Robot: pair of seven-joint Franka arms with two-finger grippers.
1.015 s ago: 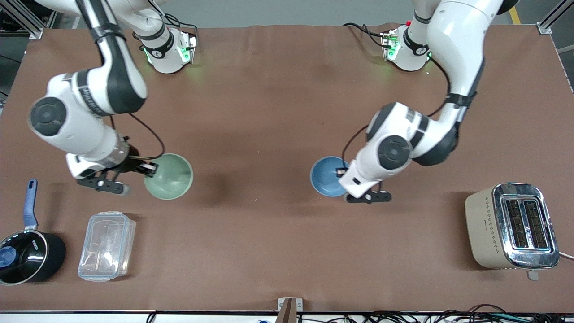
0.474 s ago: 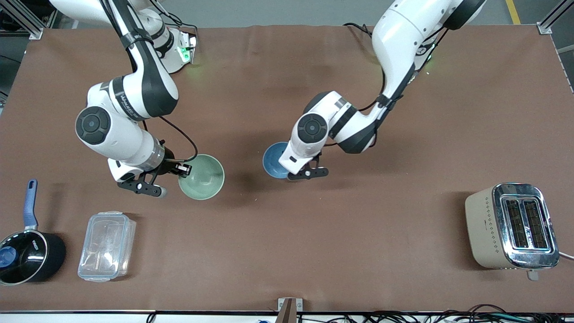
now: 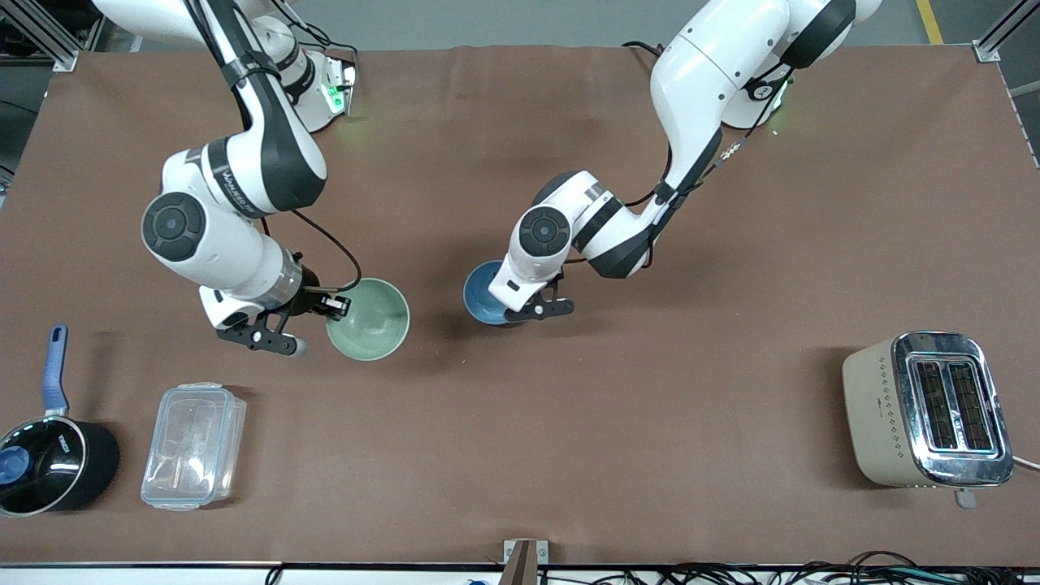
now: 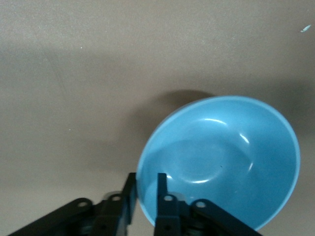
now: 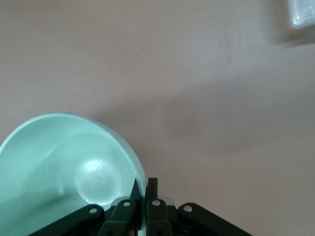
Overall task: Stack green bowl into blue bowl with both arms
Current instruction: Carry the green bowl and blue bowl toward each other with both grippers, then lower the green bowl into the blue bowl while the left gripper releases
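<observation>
Right gripper [image 3: 331,307] is clamped on the green bowl [image 3: 370,319] rim; left gripper [image 3: 520,302] is letting go of the blue bowl [image 3: 482,292] rim. Both bowls look rigid, light and smooth; a thin rim pinch may slip.

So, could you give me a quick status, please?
Right gripper shut on green bowl. Left gripper letting go of blue bowl. Nothing between them.

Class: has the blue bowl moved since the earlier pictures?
Yes. Held by the left gripper, the blue bowl has travelled away from the toaster, toward the right arm's end and the green bowl.
</observation>
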